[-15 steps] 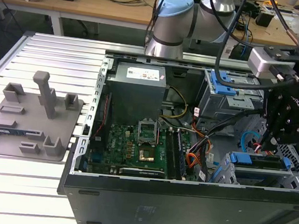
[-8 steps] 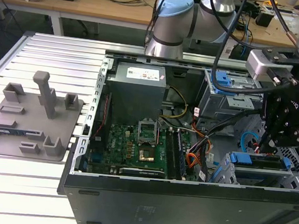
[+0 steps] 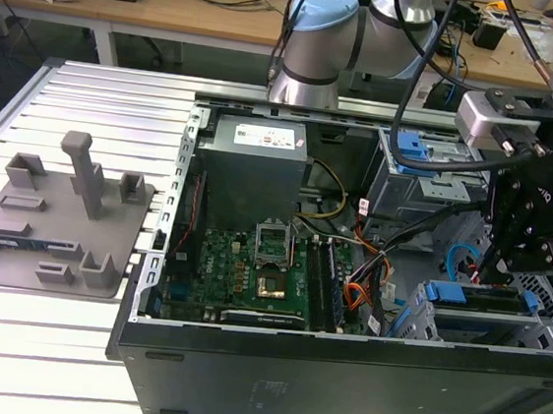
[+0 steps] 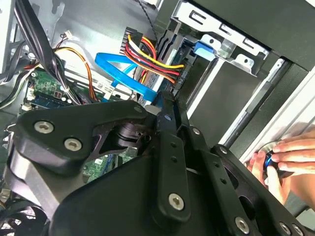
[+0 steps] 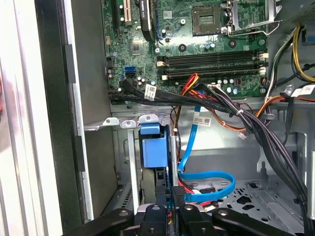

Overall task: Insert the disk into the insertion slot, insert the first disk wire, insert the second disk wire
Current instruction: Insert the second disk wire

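In the exterior view, the open computer case (image 3: 349, 274) lies on the counter (image 3: 64, 343). The disk (image 3: 480, 298) already sits in the insertion slot (image 3: 541, 329) toward that view's right, so wire insertion is judged in hand. The pincer (image 3: 495, 274) hangs just above the disk's rear; it is nearly closed, likely holding something. In the first wrist view, the second disk wire (image 5: 211, 175) loops beside the first disk wire (image 5: 189, 84). Seating a plug calls for precise connector alignment.

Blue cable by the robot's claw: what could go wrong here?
The light blue cable loops right beside the gripper, so it might snag or get pulled if the gripper moves. In the second wrist view, a person's hands are outside the case, away from the gripper.
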{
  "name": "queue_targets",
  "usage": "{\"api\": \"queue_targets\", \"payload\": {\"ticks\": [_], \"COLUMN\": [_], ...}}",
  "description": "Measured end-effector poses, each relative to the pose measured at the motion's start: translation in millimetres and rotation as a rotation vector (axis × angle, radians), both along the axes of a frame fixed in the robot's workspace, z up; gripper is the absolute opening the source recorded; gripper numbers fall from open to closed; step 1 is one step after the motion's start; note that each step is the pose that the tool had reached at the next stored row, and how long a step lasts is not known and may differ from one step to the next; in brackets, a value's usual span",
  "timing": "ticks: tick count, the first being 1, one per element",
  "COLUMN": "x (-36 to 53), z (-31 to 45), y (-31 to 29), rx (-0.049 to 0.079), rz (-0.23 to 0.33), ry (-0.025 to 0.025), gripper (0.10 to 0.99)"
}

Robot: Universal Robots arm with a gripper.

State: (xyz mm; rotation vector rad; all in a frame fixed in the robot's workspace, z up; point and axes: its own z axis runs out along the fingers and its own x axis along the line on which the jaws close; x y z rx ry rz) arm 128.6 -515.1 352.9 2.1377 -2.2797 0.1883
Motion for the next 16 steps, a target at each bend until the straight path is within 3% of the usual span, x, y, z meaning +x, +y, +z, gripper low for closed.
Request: {"api": "queue_targets", "payload": {"ticks": [16], "x": [2.7], "z": [-2.0], "y": [-1.1], "rx": [0.000], "rz": [0.000], "ry": [0.0000], "gripper": [0.161]}}
